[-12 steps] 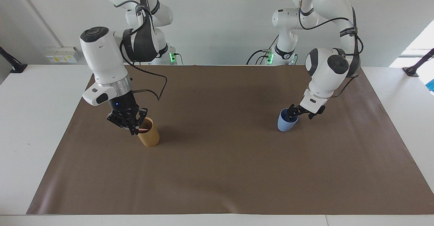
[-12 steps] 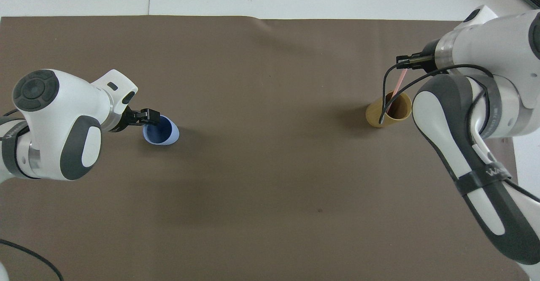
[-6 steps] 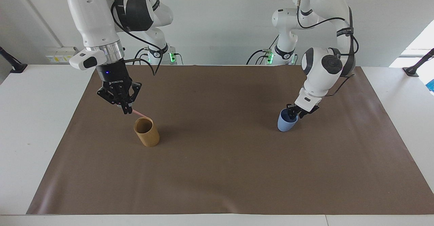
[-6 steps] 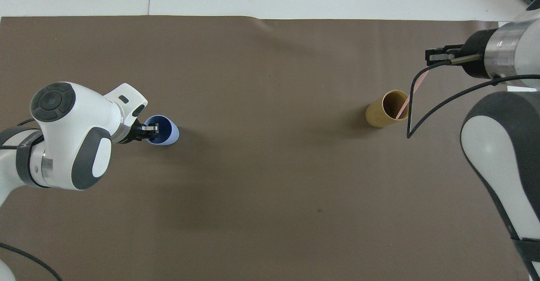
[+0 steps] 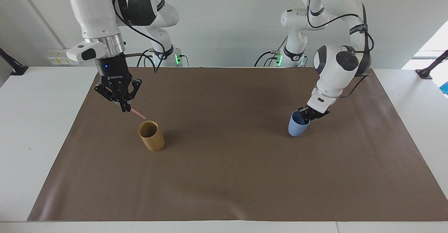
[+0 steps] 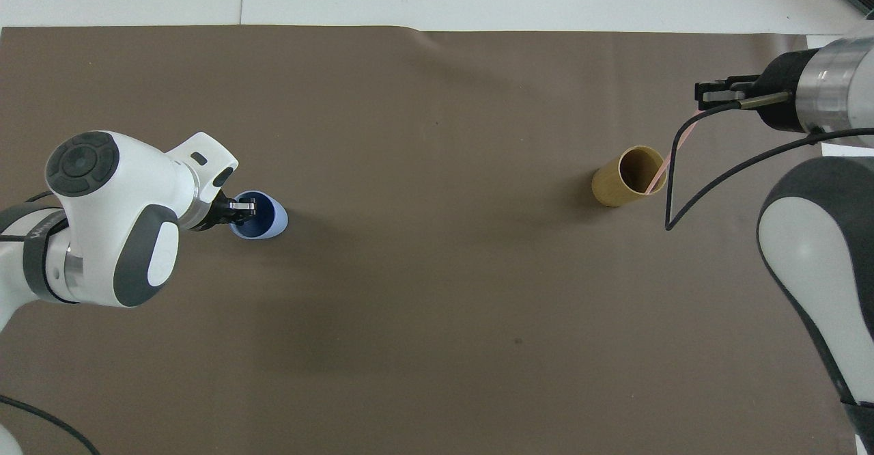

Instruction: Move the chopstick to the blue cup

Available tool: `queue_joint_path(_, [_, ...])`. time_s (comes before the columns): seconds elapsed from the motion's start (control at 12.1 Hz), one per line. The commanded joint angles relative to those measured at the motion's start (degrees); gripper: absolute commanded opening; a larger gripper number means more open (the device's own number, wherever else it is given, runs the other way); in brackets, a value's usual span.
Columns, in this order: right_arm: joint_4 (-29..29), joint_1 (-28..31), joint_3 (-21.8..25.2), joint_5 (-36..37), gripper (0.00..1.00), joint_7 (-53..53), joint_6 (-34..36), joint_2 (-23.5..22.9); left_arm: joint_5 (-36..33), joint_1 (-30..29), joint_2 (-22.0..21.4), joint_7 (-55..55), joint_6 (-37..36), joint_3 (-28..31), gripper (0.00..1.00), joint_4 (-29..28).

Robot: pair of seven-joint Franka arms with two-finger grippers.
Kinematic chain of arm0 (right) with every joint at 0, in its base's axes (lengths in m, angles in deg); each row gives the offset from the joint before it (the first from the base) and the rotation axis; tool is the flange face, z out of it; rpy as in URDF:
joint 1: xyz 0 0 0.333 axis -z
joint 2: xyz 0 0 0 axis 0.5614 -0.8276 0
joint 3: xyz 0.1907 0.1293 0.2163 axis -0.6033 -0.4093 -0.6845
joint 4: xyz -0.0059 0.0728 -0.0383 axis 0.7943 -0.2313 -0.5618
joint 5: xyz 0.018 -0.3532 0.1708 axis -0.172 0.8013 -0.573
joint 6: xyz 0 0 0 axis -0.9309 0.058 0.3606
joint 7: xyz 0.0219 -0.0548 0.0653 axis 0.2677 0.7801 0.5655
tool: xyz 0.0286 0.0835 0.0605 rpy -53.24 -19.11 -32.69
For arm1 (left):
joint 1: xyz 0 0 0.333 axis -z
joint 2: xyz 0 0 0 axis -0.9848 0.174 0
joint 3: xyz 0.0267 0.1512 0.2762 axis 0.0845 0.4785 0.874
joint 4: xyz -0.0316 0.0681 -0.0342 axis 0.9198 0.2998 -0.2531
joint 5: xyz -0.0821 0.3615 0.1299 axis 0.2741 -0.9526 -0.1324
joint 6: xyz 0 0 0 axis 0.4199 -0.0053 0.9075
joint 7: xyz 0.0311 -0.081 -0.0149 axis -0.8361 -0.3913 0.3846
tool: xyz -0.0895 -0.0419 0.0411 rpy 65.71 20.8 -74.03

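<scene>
Starting from the edge of the brown mat (image 5: pixel 224 177) farthest from my arms, that whole stretch of it carries nothing until the two cups.

The tan cup (image 5: pixel 151 135) (image 6: pixel 627 176) stands upright toward the right arm's end of the table, its mouth open. The blue cup (image 5: pixel 296 124) (image 6: pixel 261 215) sits well apart from it toward the left arm's end, upright.

My left gripper (image 5: pixel 305 115) (image 6: pixel 244 207) has its fingertips brought together on the blue cup's rim, one fingertip inside the mouth, so it is clamped on the cup wall.

My right gripper (image 5: pixel 124 109) (image 6: pixel 707 94) hangs in the air above the mat beside the tan cup, on the side farther from the robots. Its fingertips are pinched together on the chopstick (image 5: pixel 138 113) (image 6: pixel 676 147), gripping it by its upper end. The pale pink stick slants down from the fingertips toward the tan cup's rim; in the facing view its lower tip sits just above the rim, clear of the cup, while from overhead it crosses the cup's edge.

I can see white lettering on the black body of the right gripper, too small for me to read with confidence.
</scene>
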Motion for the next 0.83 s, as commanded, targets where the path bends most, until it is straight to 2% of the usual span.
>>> queue_joint_path(0.0, [-1.8, 0.2, -0.2, 1.4, 0.0, -1.0, -1.4, 1.1, -1.4, 7.0, 1.0, -7.0, -5.9, 0.9, 0.0, 7.7])
queue_joint_path(0.08, [-1.8, 0.2, -0.3, 1.4, 0.0, -1.0, -1.3, 1.1, -3.1, 9.1, 2.2, -9.0, -6.0, 0.8, 0.0, 10.1])
queue_joint_path(0.25, [-1.8, 0.1, -0.3, 1.4, 0.0, -0.8, -1.1, 1.1, -2.1, 12.8, 4.4, -9.9, -7.4, 0.7, 0.0, 15.1])
queue_joint_path(0.5, [-1.8, 0.1, -0.3, 0.9, 0.0, -0.8, -0.7, 1.2, -0.5, 18.5, 11.9, -12.7, -8.4, 0.8, 0.0, 22.0])
queue_joint_path(0.74, [-1.8, 0.0, -0.3, 0.7, 0.0, -0.7, -0.5, 1.2, -0.1, 21.5, 15.8, -14.0, -8.2, 0.7, 0.0, 24.1])
